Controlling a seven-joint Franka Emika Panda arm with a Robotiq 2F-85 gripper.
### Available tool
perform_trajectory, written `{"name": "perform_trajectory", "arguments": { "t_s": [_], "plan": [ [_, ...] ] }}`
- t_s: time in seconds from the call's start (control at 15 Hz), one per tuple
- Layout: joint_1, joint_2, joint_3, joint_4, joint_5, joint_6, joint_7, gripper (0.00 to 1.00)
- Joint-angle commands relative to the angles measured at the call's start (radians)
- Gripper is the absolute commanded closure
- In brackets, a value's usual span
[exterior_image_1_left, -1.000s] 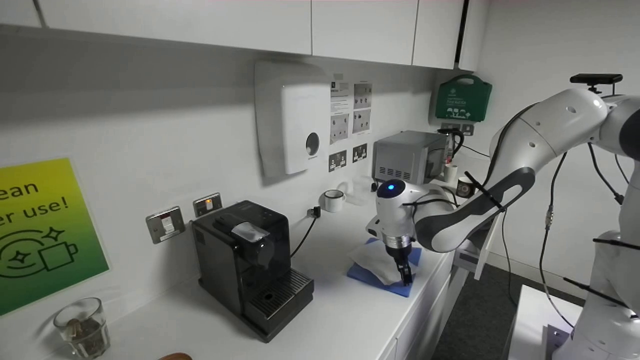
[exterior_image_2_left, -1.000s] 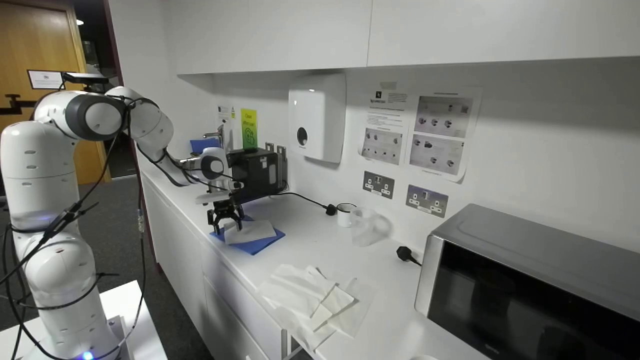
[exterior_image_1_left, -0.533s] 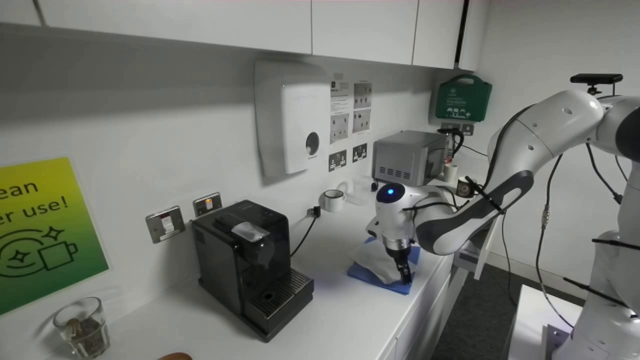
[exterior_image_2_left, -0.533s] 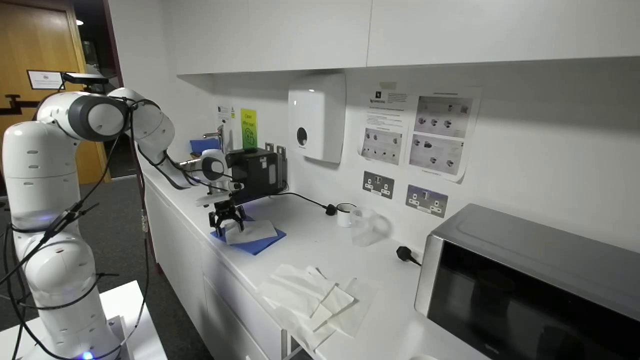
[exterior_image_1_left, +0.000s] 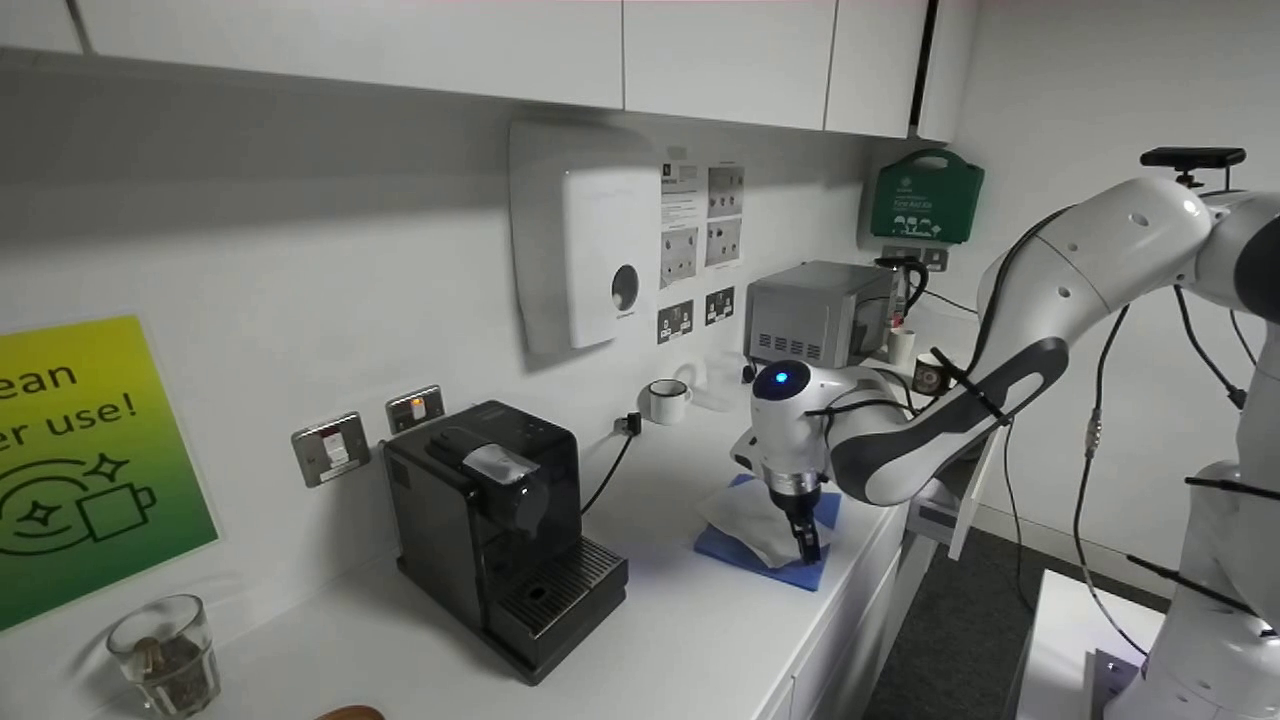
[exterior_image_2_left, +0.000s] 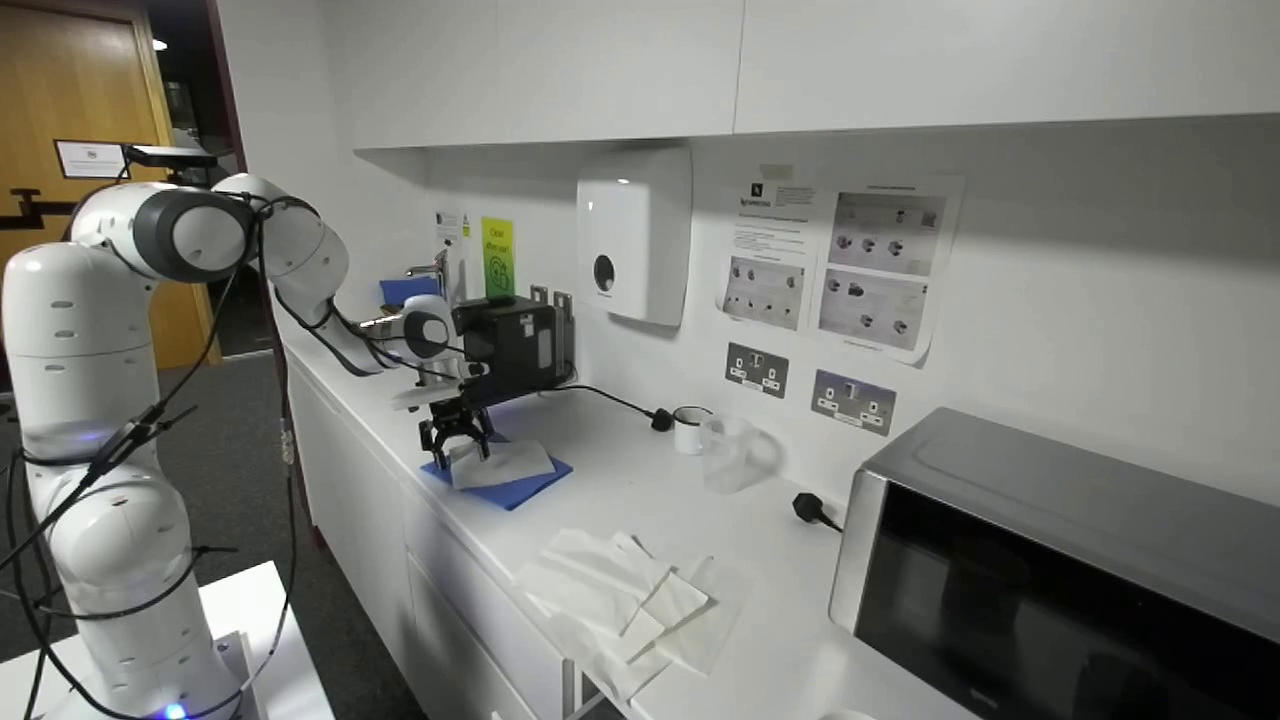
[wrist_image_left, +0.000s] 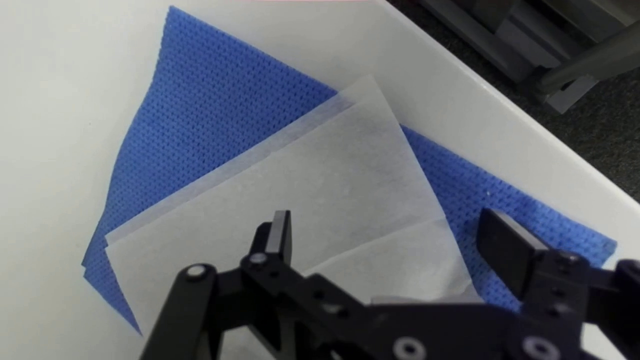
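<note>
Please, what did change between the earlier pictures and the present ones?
The pincer has shifted only very slightly, seemingly towards the microwave. Nothing was taken hold of or let go: it stays open over the paper and blue cloth. The white mug, coffee machine and microwave stayed as they were.

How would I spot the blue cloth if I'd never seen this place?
On the white counter, look between the black coffee machine and the grey microwave. There, near the front edge, the blue cloth lies below the open gripper. Unlike the loose white paper sheets nearer the microwave, it is blue, with a white paper towel on top.
</note>
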Motion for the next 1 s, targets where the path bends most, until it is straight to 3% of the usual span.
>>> {"name": "perform_trajectory", "arguments": {
  "t_s": [0.0,0.33,0.4,0.93],
  "plan": [
    [0.0,-0.016,-0.009,0.009,0.002,-0.009,-0.007,0.0],
    [-0.003,-0.011,-0.018,0.011,-0.008,-0.016,-0.007,0.0],
    [-0.005,-0.011,-0.02,0.01,-0.008,-0.015,-0.008,0.18],
    [-0.005,0.003,-0.027,0.016,-0.008,-0.025,-0.005,0.79]
  ]
}}
